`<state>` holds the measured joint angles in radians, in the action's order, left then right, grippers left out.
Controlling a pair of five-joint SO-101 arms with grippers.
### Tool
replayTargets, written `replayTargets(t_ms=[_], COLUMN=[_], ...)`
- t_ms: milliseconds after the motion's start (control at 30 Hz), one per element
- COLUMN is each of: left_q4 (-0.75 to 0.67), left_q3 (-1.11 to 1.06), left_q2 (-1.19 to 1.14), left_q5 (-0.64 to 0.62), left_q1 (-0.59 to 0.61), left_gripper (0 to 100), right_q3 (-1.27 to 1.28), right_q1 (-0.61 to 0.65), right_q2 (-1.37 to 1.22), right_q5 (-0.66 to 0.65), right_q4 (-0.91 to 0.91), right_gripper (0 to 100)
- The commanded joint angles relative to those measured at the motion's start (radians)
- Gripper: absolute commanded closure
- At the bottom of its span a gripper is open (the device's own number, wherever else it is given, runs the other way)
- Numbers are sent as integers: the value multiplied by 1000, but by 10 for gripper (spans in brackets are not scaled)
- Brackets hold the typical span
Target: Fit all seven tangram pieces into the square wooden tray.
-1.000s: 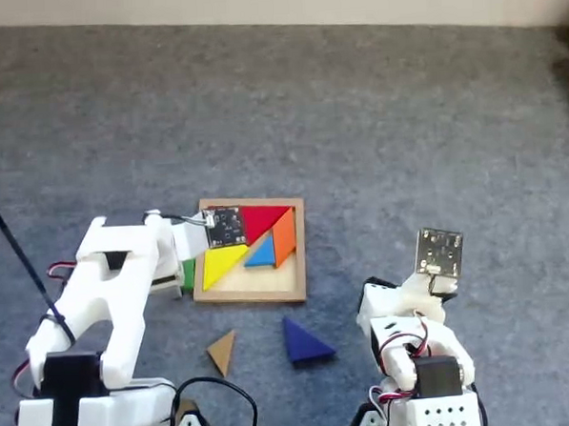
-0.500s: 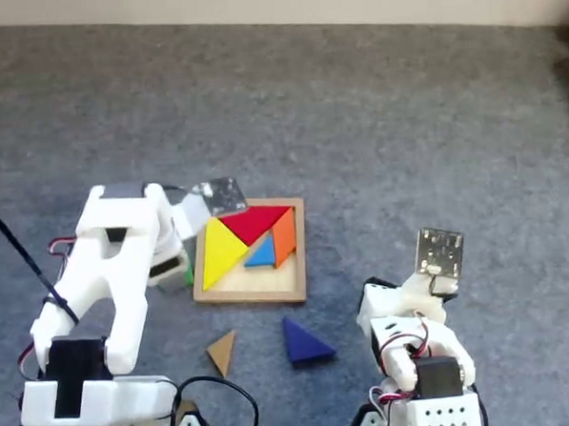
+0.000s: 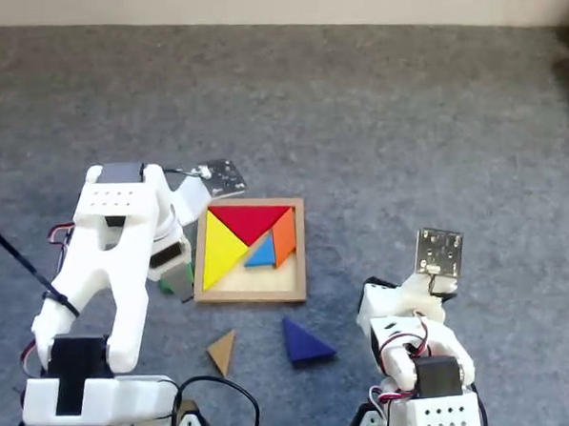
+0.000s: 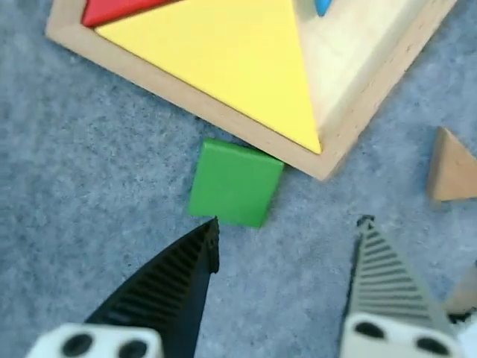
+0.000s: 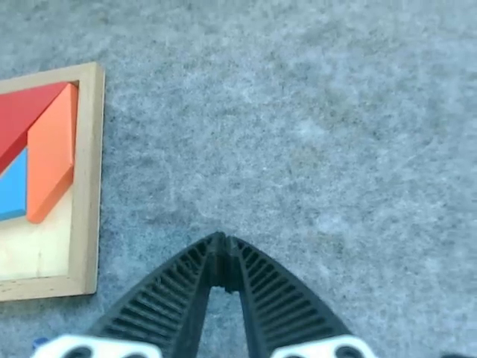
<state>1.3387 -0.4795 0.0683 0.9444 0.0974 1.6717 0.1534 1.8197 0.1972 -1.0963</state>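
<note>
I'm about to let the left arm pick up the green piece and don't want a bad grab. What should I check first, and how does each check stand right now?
1. Open left jaws: ok, spread wide.
2. The green square centred between them: not ok, it sits ahead of the black jaw, off the gap's middle.
3. Gap between it and the tray rim: cannot tell, it lies against the rim or nearly so.
4. Room in the tray: ok, bare wood shows along its near side.
5. Idle right jaws out of the way: ok, shut over the carpet beside the tray.
6. Loose tan triangle and dark blue triangle: ok, both lie apart from the pick.
</note>
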Motion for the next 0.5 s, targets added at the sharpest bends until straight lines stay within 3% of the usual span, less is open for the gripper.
replayTargets(t_ms=[0, 267, 467], left_q4=[-147, -299, -169], left_q3=[-33, -51, 122], left_q2=[2, -143, -283], left_q5=[12, 75, 78], left_q1=[50, 81, 82], left_gripper=[693, 684, 726], right_q3=[120, 120, 120], right_q1=[-15, -15, -15], right_q2=[16, 16, 16], right_q5=[-14, -14, -14], right_q4=[24, 24, 24], right_gripper=[990, 990, 990])
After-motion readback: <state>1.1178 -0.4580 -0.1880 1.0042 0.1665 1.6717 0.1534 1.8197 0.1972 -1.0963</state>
